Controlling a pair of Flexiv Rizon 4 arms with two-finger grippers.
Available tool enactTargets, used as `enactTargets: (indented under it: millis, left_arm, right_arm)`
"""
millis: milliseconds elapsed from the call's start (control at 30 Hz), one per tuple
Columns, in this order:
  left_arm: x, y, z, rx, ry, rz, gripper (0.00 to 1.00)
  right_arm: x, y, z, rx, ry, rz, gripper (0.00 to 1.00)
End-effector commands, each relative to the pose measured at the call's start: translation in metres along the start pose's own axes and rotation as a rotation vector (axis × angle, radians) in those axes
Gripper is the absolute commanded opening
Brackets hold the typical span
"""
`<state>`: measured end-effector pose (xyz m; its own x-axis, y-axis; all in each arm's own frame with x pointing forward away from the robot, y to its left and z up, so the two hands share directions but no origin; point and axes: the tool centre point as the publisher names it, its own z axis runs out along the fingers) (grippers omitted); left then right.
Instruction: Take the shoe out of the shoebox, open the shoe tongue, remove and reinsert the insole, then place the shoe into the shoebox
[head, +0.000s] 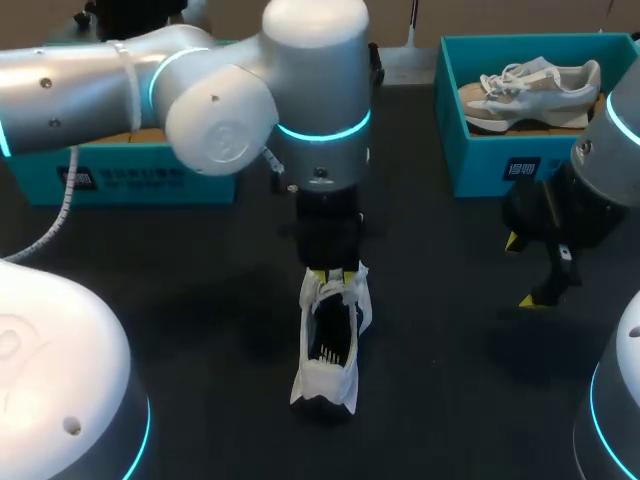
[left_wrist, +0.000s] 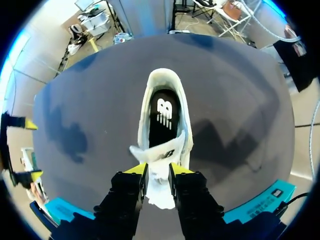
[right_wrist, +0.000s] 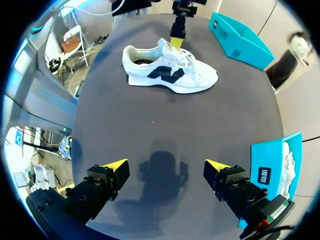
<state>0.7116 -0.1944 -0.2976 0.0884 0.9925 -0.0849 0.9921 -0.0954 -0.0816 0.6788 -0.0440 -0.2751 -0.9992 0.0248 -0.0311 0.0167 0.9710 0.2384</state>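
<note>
— Where is the shoe at this moment?
— It stands on its sole on the dark table, out of any box, with the heel end turned toward our side.
— And what does our left gripper do?
— It is directly over the front part of the shoe. Its two fingers are pressed together on the white tongue, one from each side, and the tongue is lifted up from the opening.
— Can we see inside the shoe?
— Yes, from the left wrist we see the black insole lying flat inside, between the tongue and the heel.
— What about our right gripper?
— It hangs to the right of the shoe, well apart from it, with the fingers spread wide and nothing between them.
— Where is the shoebox?
— A teal shoebox is beyond the shoe and to its right, well apart, and a second shoe lies in it. Another teal box is beyond the shoe to its left, partly covered by our left arm. Which of the two belongs to the shoe, we cannot tell
</note>
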Motion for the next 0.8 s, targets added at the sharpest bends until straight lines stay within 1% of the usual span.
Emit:
enactTargets:
  millis: [33, 67, 133, 200, 433, 600, 667, 800]
  left_arm:
    - [0.003, 0.004, -0.002, -0.003, -0.021, -0.019, 0.29]
    - [0.002, 0.006, -0.001, -0.015, -0.021, -0.034, 0.29]
    - [0.001, 0.007, 0.001, 0.000, -0.022, -0.030, 0.31]
    - [0.001, 0.007, 0.004, -0.004, -0.014, -0.030, 0.30]
    - [0.003, -0.007, 0.017, 0.012, 0.012, 0.009, 0.32]
    - [0.010, -0.016, 0.023, 0.028, 0.030, 0.037, 0.34]
    - [0.012, -0.018, 0.025, 0.019, 0.040, 0.043, 0.35]
    - [0.015, -0.019, 0.014, -0.001, 0.013, 0.045, 0.35]
  right_arm:
    - [0.001, 0.000, 0.001, 0.001, -0.003, 0.000, 1.00]
    - [0.001, 0.000, 0.001, 0.001, -0.003, 0.000, 1.00]
    - [0.001, 0.000, 0.001, 0.001, -0.003, 0.000, 1.00]
    - [0.001, 0.000, 0.001, 0.001, -0.003, 0.000, 1.00]
    - [0.001, 0.000, 0.001, 0.001, -0.003, 0.000, 1.00]
    - [0.001, 0.000, 0.001, 0.001, -0.003, 0.000, 1.00]
    - [0.001, 0.000, 0.001, 0.001, -0.003, 0.000, 1.00]
    - [0.001, 0.000, 0.001, 0.001, -0.003, 0.000, 1.00]
